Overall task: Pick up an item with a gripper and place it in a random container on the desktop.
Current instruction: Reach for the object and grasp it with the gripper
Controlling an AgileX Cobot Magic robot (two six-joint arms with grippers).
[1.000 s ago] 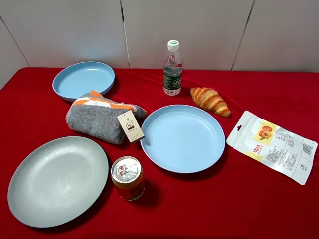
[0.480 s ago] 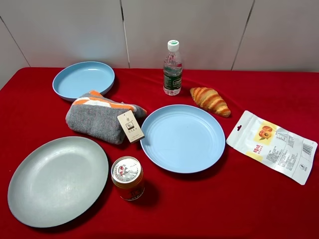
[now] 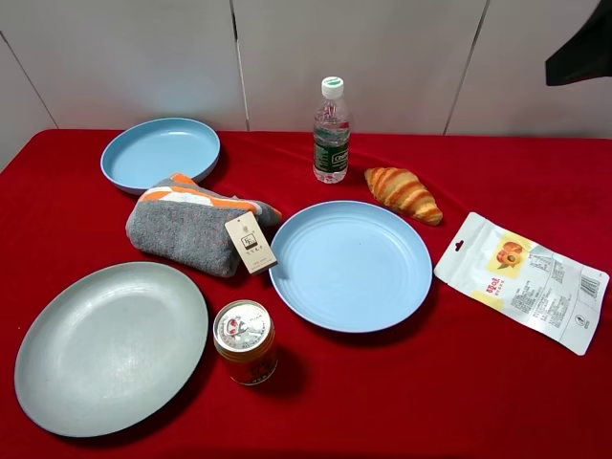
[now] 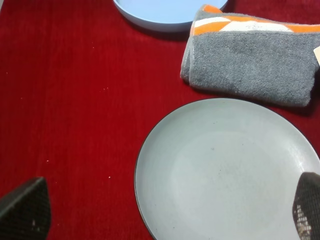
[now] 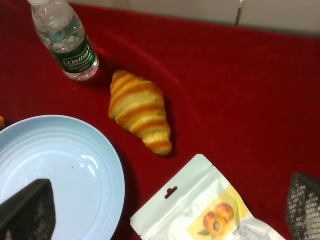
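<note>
While hanging high off to the right of the croissant, grips nothing: right end effector, fingers spread wide, tips at opposite edges of its wrist view. Likely set that wide to straddle the pastry's curved body on a descent. Same for left end effector: wide apart, empty, facing grey-green plate and folded towel, well apart from the job. Croissant lying flat on red table, just beside far rim of light-blue plate, between water bottle and white snack pouch; touching that rim or not, cannot tell. Short carry to that plate, judging by layout; plate bare, so room to set down anywhere. Hard to read: only a dark sliver of right arm at exterior view's upper corner, rest cut off. Fingertips cropped in both wrist views, pad faces out of sight. Can label visible below its lid.
</note>
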